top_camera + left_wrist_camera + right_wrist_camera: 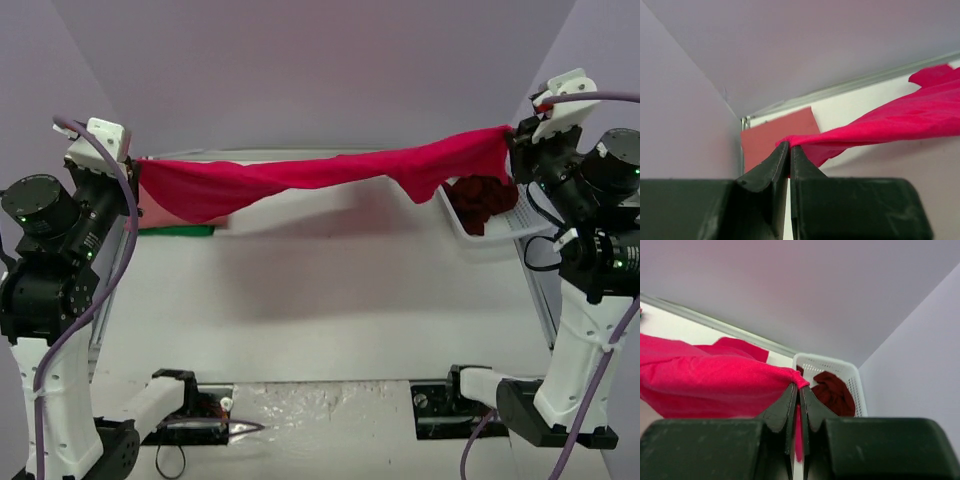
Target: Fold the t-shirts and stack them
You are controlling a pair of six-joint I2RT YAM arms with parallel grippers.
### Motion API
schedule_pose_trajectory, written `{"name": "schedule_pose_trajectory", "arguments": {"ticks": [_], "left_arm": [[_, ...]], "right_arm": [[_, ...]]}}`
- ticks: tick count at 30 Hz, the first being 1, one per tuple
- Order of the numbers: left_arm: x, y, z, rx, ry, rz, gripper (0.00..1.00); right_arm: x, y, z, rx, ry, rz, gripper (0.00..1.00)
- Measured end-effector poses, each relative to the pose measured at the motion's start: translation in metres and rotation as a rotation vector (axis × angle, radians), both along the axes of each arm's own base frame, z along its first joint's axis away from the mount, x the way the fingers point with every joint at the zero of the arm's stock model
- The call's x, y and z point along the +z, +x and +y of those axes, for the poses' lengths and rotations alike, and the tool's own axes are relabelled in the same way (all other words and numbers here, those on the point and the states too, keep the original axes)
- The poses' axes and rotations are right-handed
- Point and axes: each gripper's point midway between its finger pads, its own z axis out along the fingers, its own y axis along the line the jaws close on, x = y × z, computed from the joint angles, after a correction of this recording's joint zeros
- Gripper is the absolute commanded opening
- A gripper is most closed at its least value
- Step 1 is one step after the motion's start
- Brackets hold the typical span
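The crimson t-shirt (330, 172) hung stretched above the table (330, 330), the left gripper (137, 172) and right gripper (512, 140) each pinching 1 end. Light, limp and sagging, it probably handled best by its corners.

A white table (330, 340) sits boxed in by plain, pale lilac-grey panels: a back wall (320, 70), a left side wall (30, 60) and a right side wall (610, 40). A thin metal rail (855, 86) lines the back wall's foot. Soft, even light casts a faint shadow (300, 275) across the tabletop.
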Motion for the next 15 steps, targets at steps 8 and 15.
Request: {"name": "schedule_pose_trajectory", "arguments": {"ticks": [8,15], "left_arm": [[-0.063,-0.055,0.006,0.011,0.008,0.118,0.02],[-0.008,-0.077,0.011,0.028,0.002,-0.018,0.02]], "right_arm": [[-0.012,-0.093,-0.007,-0.056,0.011,-0.038,0.0],[0.044,-0.125,-0.011,-0.097,0.01,-0.199,0.0]]}}
